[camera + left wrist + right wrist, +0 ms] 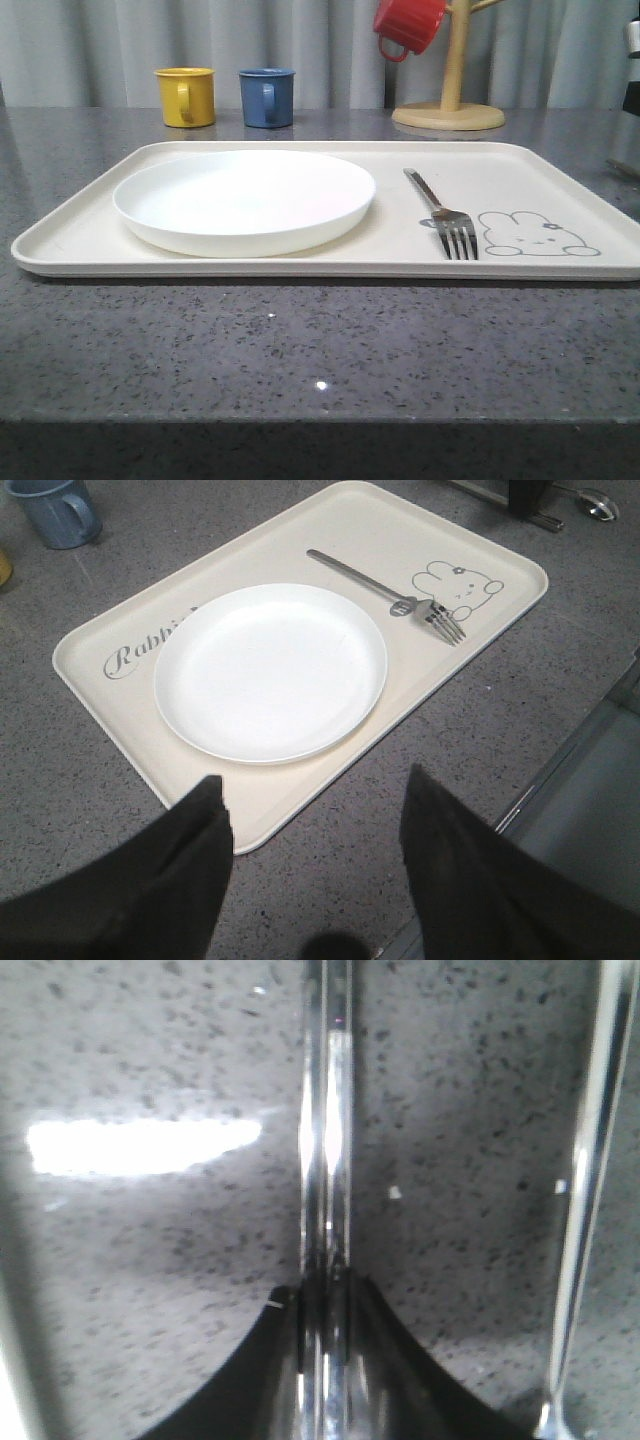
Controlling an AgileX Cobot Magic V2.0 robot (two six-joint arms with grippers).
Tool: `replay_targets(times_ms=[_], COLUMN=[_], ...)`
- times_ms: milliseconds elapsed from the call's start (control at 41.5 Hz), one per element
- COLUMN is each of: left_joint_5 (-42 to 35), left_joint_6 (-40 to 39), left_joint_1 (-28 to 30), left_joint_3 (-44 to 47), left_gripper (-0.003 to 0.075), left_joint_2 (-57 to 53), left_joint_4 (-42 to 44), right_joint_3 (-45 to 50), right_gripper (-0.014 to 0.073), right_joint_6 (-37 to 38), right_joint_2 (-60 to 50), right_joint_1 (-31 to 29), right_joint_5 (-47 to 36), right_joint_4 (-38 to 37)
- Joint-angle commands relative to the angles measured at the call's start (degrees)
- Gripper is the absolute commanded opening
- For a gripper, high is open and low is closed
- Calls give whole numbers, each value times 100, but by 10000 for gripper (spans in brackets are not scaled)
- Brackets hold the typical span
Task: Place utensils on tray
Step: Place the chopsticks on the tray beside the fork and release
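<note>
Plate (243,200), fork (447,221) already set on tray (70,235). Right gripper (325,1285) clamped on chopsticks (326,1140); left gripper (315,810) spread apart, empty. Carry to tray called for next.

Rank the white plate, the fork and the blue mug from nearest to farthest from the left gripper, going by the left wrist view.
From the left gripper:
1. White plate, on the tray just ahead of the fingers.
2. Fork, on the tray beyond the plate, beside the rabbit drawing.
3. Blue mug, off the tray on the countertop past its far corner.
</note>
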Motion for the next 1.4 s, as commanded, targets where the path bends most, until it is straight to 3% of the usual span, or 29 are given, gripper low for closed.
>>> replay_targets(times_ms=[0, 409, 602, 867, 987, 1156, 1373], left_joint_5=[-439, -439, -439, -439, -439, -439, -439], left_joint_6=[-44, -44, -44, -44, -44, -44, -44], left_joint_1=[-2, -2, -2, -2, -2, -2, -2], left_joint_3=[-159, -159, -159, -159, -159, -159, -159], left_gripper=[364, 364, 364, 364, 364, 364, 364], left_joint_2=[1, 1, 1, 1, 1, 1, 1], left_joint_4=[-31, -31, -31, -31, -31, -31, -31], right_joint_3=[-142, -123, -123, -123, -123, -123, -134], right_gripper=[13, 15, 15, 20, 87, 292, 311], right_joint_6=[-64, 5, 513, 523, 523, 517, 224], right_joint_2=[-545, -735, -436, -26, 4, -10, -345], right_joint_1=[173, 1272, 1306, 1331, 1331, 1331, 1331], right_joint_5=[12, -235, -458, -501, -488, -480, -435], right_joint_4=[293, 1658, 1837, 2005, 2010, 2010, 1997])
